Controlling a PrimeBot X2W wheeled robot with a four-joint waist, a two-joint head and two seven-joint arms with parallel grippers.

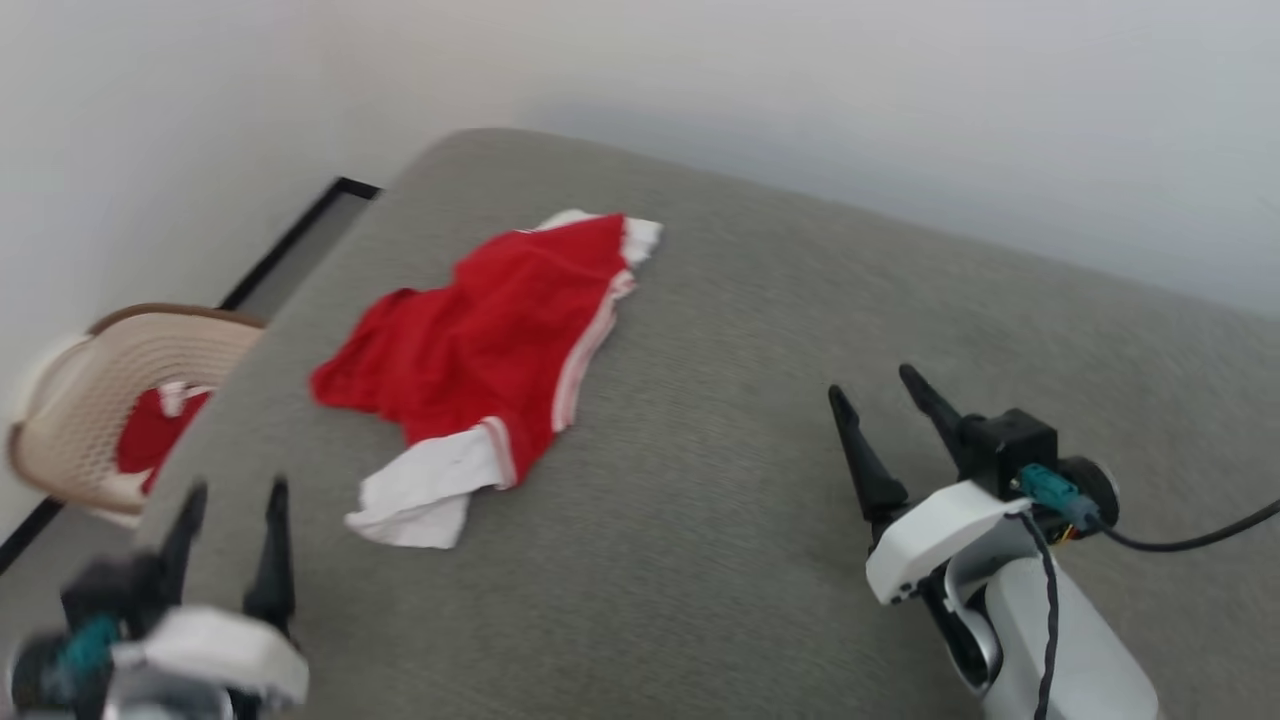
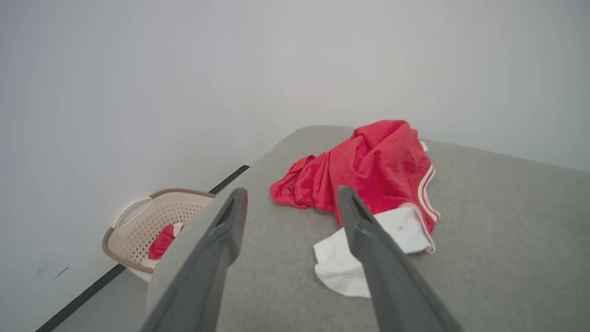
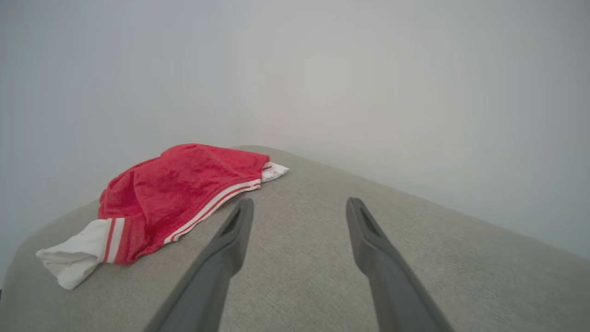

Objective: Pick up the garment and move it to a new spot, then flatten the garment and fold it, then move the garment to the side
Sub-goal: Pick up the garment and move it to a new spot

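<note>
Left pincer over the near left corner of the grey cushion, fingers spread wide, empty. Right pincer over the cushion's near right part, likewise spread and empty. Red garment with white sleeves and striped trim, crumpled in a loose heap on the cushion's left half, untouched by either pincer. Beige laundry basket down beside the cushion's left edge, a bit of red cloth inside. By the look of it, barely begun: no grasp yet, no flattening, no fold, no shift to the side; every step seemingly left to do.
</note>
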